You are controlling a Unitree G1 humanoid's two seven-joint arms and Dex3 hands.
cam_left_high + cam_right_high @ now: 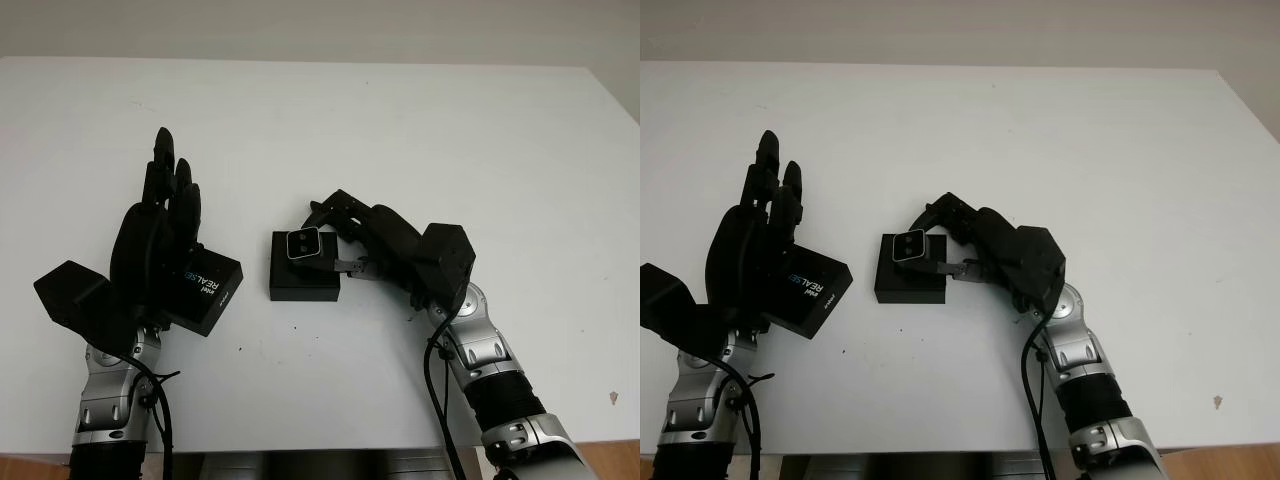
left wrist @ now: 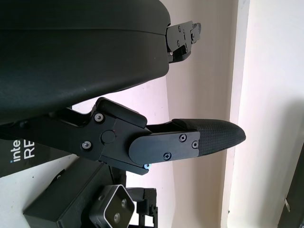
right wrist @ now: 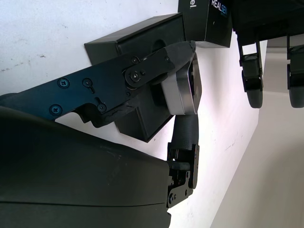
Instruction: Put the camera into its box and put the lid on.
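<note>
A small silver camera [image 1: 302, 243] is pinched in my right hand [image 1: 322, 238], lens face up, just above the far edge of the open black box [image 1: 305, 282] at the table's centre. The right wrist view shows the camera [image 3: 183, 90] between a finger and the thumb, over the box [image 3: 142, 42]. The black lid [image 1: 208, 288], printed with REALSENSE, lies to the left of the box. My left hand [image 1: 160, 215] is open, hovering over the lid's left part and hiding it, fingers pointing away from me.
The white table [image 1: 420, 130] stretches far behind and to the right of both hands. Its right edge [image 1: 612, 120] and front edge are in view. A wall rises behind the table.
</note>
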